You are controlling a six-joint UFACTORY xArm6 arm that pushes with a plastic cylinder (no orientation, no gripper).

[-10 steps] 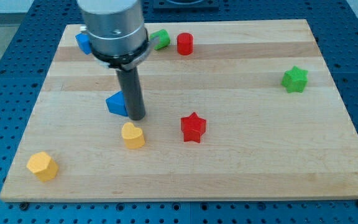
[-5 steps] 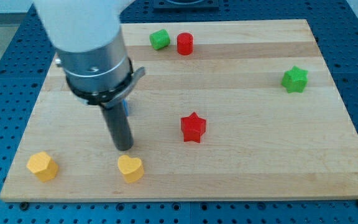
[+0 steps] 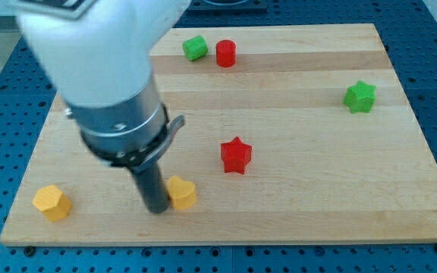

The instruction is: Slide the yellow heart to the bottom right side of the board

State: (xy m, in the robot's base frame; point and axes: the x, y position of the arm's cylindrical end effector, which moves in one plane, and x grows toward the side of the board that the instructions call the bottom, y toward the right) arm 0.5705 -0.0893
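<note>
The yellow heart [image 3: 182,193] lies near the view's bottom edge of the wooden board [image 3: 317,182], left of centre. My tip [image 3: 157,209] stands right against the heart's left side, touching it. The rod and the big arm body above it hide the board's upper left part.
A yellow hexagon block [image 3: 51,202] lies at the bottom left. A red star [image 3: 235,155] sits in the middle. A green block [image 3: 195,48] and a red cylinder [image 3: 226,53] are at the top. A green star [image 3: 359,96] is at the right.
My tip moved down toward the view's bottom and now sits left of the heart. The heart slid down, then to the right. The arm now hides the blue blocks.
</note>
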